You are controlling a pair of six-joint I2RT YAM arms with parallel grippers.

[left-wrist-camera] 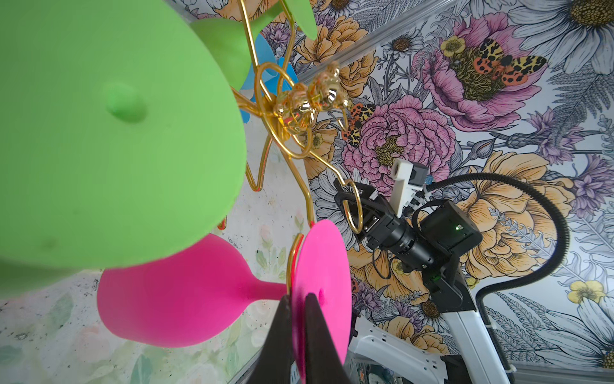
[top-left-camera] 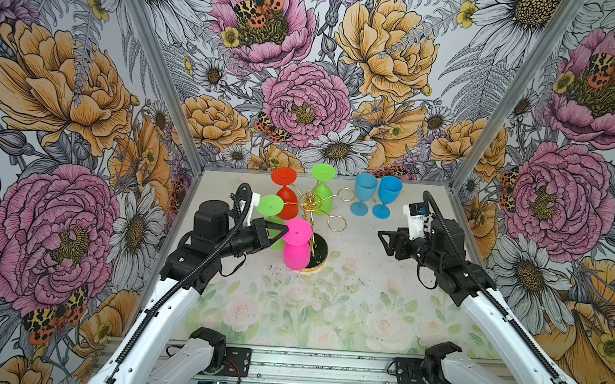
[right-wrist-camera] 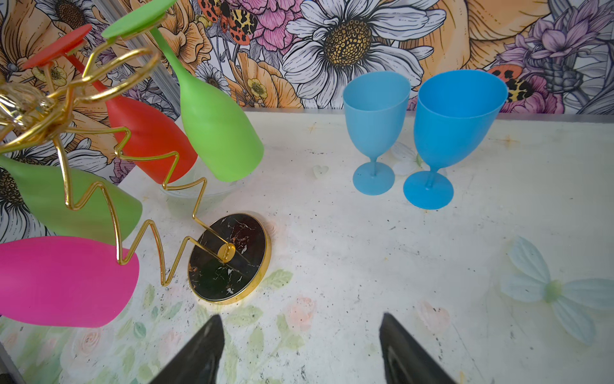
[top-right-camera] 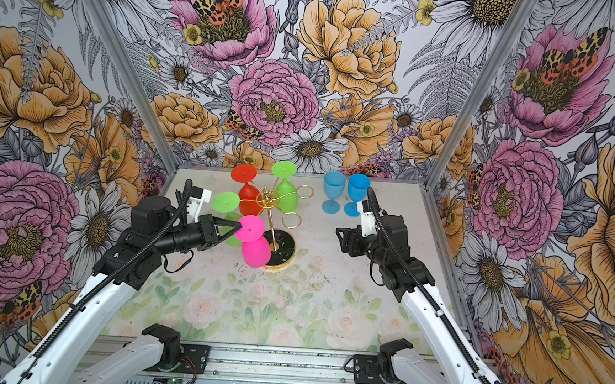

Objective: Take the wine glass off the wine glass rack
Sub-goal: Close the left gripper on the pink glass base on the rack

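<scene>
Floral-papered walls point(top-left-camera: 63, 109) enclose a pale flowered table point(top-left-camera: 365, 297). Toward its back stands the wine glass rack point(top-left-camera: 312, 202), with the pink wine glass point(top-left-camera: 296, 253) hanging upside down from its nearest loop. The left gripper point(left-wrist-camera: 298, 297) pinches the rim of that glass's round foot between both fingers point(left-wrist-camera: 317, 332). The right gripper point(right-wrist-camera: 300, 317) hovers well apart, fingers spread.
</scene>
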